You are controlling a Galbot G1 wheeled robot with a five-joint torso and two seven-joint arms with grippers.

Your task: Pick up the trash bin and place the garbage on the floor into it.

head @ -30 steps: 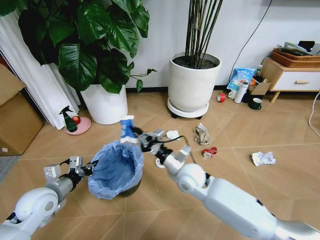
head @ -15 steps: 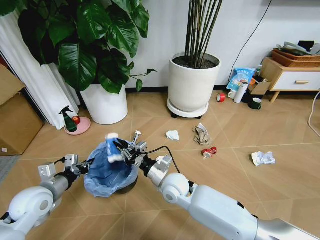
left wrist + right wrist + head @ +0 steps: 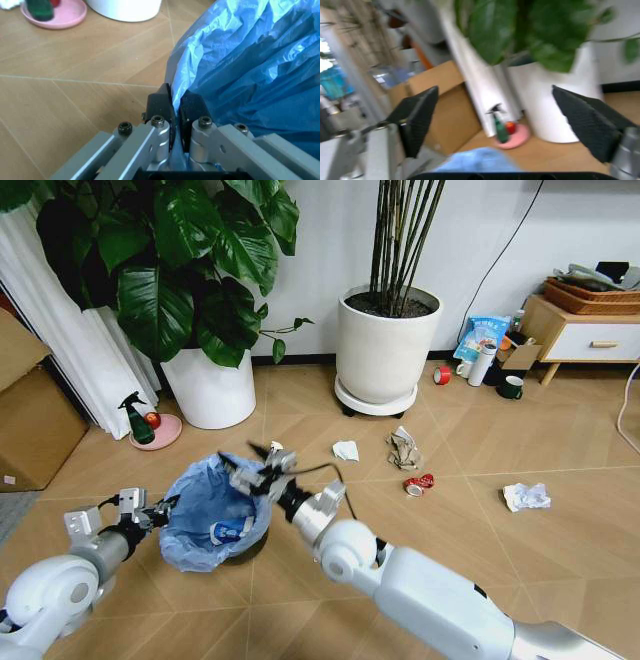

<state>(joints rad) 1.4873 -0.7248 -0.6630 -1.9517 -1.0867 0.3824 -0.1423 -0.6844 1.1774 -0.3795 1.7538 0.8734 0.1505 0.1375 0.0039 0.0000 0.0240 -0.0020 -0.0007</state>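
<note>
The left claw (image 3: 176,108) pinches the trash bin (image 3: 213,510)'s crinkly blue liner; the right claw (image 3: 252,465) is spread above, its black base mostly hidden.

1. The trash bin (image 3: 215,515) is black, lined with a crinkly light-blue bag.
2. A blue-and-white wrapper (image 3: 232,530) lies inside it.
3. The floor (image 3: 470,520) shows tan wood-look tiles in a herringbone pattern with thin pale seams.
4. The crushed can (image 3: 419,483) is red; the crumpled paper (image 3: 403,448) is brown; the tissues (image 3: 526,497) are white.
5. The left gripper (image 3: 175,107) has black fingers on silver-grey metal; the right gripper (image 3: 505,123) has black textured pads.
6. The plant pots (image 3: 385,345) are white.
</note>
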